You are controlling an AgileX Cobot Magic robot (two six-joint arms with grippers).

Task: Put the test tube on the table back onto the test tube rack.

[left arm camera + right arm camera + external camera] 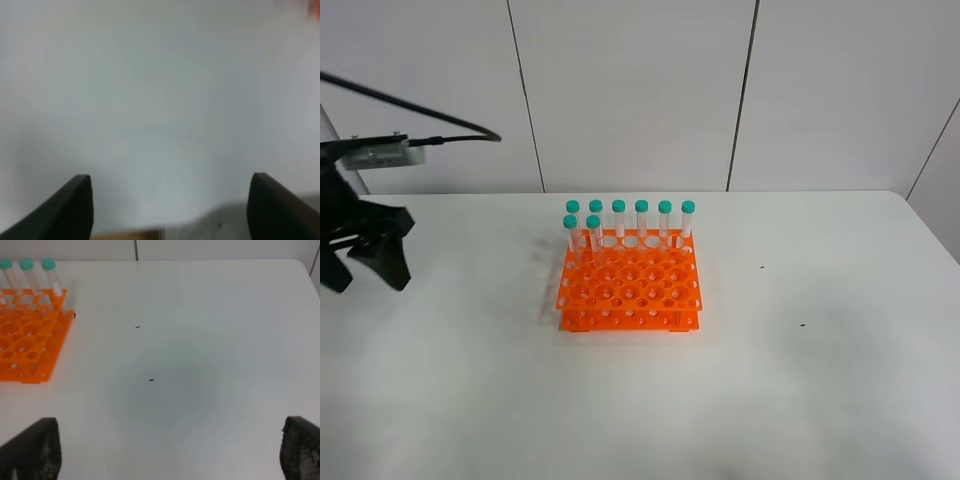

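Test tubes (619, 218): you have eight teal-capped ones standing upright in the orange test tube rack (630, 292), six along the far row, two in the next row at its left end. None shows lying on the white table (800, 380) in any view, so you cannot tell the task's tube from the rest. Left gripper (365, 262) hangs above the table's left edge, well apart from the rack, jaws spread wide and empty. Right gripper (170, 452) looks down on bare table to the rack's right, jaws likewise released, nothing between them. Two small dark specks (151, 380) on the table
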